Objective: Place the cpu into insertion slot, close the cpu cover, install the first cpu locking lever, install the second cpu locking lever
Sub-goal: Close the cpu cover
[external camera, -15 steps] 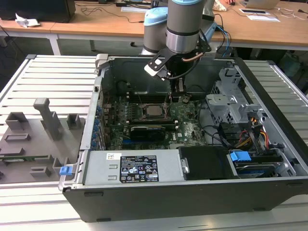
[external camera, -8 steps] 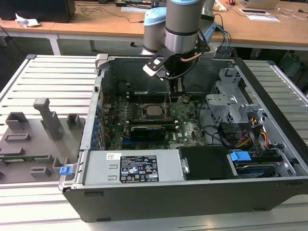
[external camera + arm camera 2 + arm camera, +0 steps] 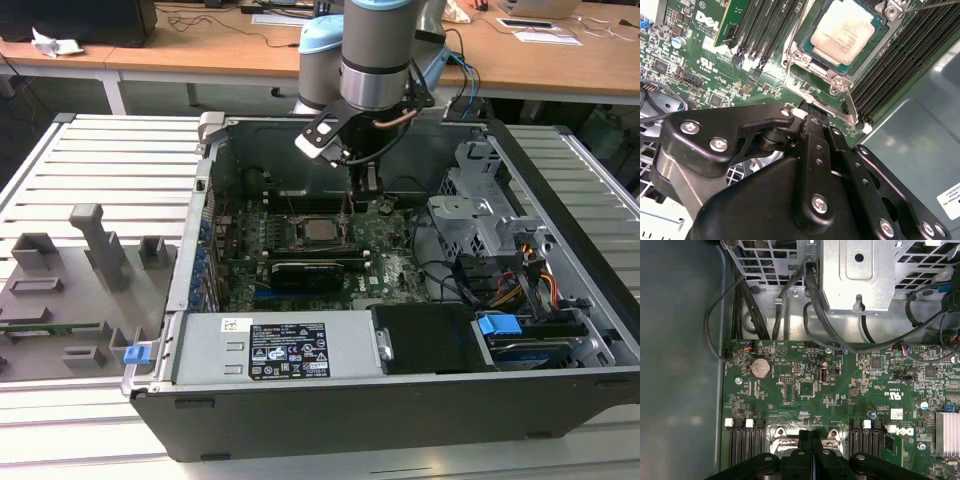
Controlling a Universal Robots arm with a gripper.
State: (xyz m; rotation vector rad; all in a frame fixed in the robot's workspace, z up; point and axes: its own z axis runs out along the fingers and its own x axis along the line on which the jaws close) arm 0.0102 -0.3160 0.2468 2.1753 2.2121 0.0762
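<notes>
The cpu (image 3: 842, 31), a pale silver square, lies flat in the insertion slot, which is hidden beneath it; it also shows mid-board (image 3: 318, 230). The cpu cover (image 3: 807, 62) stands open beside it as a silver frame. A thin wire lever (image 3: 853, 107) runs along the frame's edge close to my fingertips. My gripper (image 3: 815, 119) is shut with nothing visible between the fingers, just off the frame's corner. In the exterior view the gripper (image 3: 362, 195) hangs over the board beside the cpu. In the first wrist view its tips (image 3: 811, 435) sit between two metal frame corners.
Black memory slots (image 3: 890, 65) flank the socket. A long black card (image 3: 310, 270) lies near the cpu. A metal drive cage (image 3: 475, 215) with cables (image 3: 815, 315) stands on the exterior view's right. The case walls (image 3: 205, 200) enclose the board. A grey fixture tray (image 3: 70, 290) sits outside.
</notes>
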